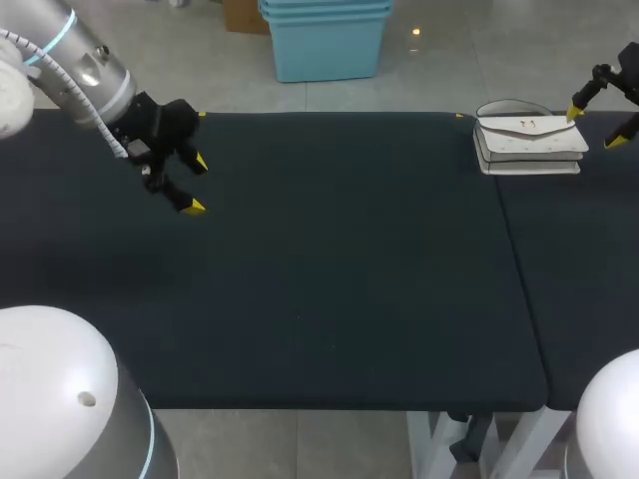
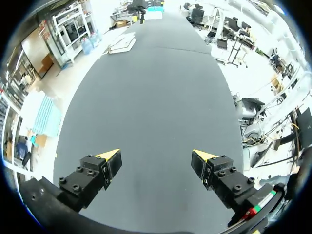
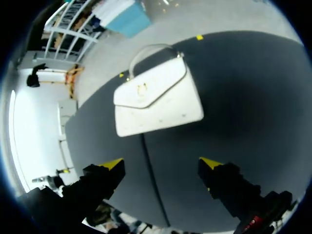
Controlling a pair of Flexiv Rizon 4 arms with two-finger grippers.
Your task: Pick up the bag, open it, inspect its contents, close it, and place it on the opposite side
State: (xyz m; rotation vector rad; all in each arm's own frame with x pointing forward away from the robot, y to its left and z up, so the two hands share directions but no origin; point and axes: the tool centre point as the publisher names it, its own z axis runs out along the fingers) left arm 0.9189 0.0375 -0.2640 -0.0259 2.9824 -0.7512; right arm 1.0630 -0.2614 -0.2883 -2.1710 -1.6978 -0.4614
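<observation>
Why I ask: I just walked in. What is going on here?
A white flap handbag with a loop handle lies closed and flat on the black table, at its far right side. The right gripper hangs open close by it, not touching. The left gripper is open and empty over the table's far left. The handbag is not yet picked up.

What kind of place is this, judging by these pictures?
Probably a robotics lab test bench, not a home or a shop: the left gripper and the right gripper, both open, hang over a dark covered table, where a white bag lies flat.
</observation>
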